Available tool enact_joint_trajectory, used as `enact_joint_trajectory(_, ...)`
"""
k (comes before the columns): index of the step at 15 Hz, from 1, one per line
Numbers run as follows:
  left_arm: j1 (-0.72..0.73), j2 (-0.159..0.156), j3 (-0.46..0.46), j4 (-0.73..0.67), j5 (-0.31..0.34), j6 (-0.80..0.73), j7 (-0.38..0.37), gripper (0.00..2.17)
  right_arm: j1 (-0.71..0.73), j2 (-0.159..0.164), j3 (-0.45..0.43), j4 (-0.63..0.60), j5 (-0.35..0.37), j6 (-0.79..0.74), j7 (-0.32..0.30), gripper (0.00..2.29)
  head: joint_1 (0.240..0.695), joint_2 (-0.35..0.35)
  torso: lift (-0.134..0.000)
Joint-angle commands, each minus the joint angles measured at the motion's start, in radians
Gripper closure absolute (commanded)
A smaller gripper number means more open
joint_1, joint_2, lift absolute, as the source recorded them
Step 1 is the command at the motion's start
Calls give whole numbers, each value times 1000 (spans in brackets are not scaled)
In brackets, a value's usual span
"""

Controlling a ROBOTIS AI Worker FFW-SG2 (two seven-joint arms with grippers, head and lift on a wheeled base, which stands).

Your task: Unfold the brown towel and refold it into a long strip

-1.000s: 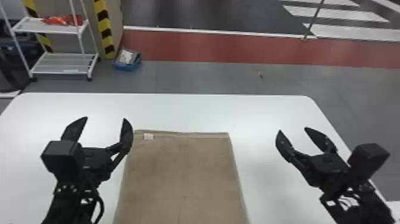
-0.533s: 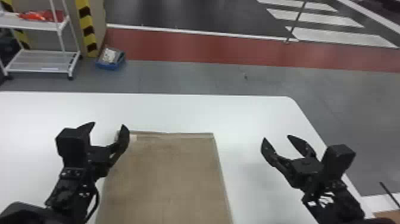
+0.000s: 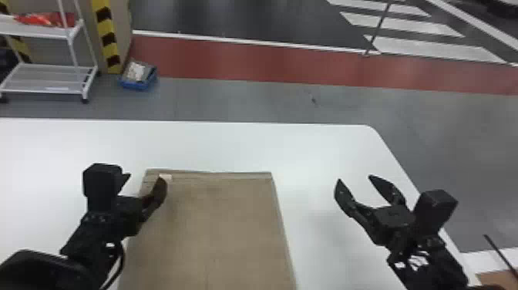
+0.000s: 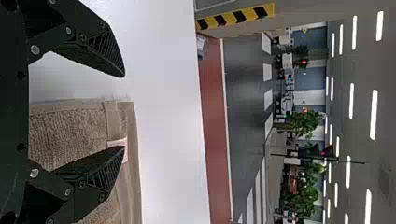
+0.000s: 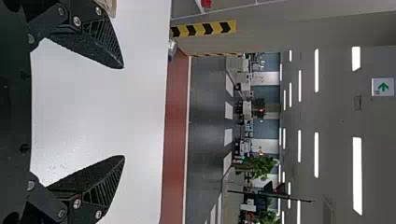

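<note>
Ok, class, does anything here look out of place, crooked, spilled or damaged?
Barely. The brown towel lies flat on the white table, edges fairly straight. Only a small dark mark looks odd against the plain grey floor beyond; I can't tell what it is.

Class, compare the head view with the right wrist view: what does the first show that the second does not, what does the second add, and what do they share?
Head view: the left gripper and the white label.
Right wrist view: the arrow sign, ceiling lights and a plant.
Both: the right gripper, white table and red floor strip.
</note>
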Motion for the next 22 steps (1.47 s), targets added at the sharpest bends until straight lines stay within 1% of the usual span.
enact_joint_trajectory(1,-10,-3,2,20,0,7,-5,458,2,0,0,-3,0,-3,0,218,695,-210,-125)
enact_joint_trajectory(2,-13,-6,2,29,0,7,-5,518,5,0,0,-6,-1,-6,0,218,695,-209,-125)
enact_joint_trajectory(5,-31,-11,-7,59,-1,7,-5,518,13,0,-5,-11,-1,-9,0,218,695,-207,-125)
enact_joint_trajectory(10,-35,-12,-9,62,-1,10,-20,522,22,2,-11,-11,-1,-18,0,218,695,-216,-125)
enact_joint_trajectory(11,-35,-12,-9,62,-1,13,-20,593,24,3,-12,-11,-3,-21,0,218,695,-217,-125)
enact_joint_trajectory(12,-35,-12,-9,62,-1,13,-19,812,24,3,-12,-11,-1,-21,0,218,695,-219,-125)
enact_joint_trajectory(13,-35,-14,-9,62,-1,13,-19,842,24,3,-12,-12,-1,-21,0,218,695,-220,-125)
enact_joint_trajectory(19,-24,-12,-9,46,-4,22,-19,846,28,6,-15,-20,-3,-21,0,218,695,-220,-125)
enact_joint_trajectory(20,-16,-12,-9,32,-4,22,-19,991,28,6,-15,-22,-3,-21,0,218,695,-220,-125)
enact_joint_trajectory(21,-5,-12,-7,17,-4,19,-14,1200,30,6,-17,-22,-3,-21,0,218,695,-220,-125)
enact_joint_trajectory(22,5,-12,-4,-7,-4,19,-14,1339,31,8,-20,-22,-3,-21,0,218,695,-223,-125)
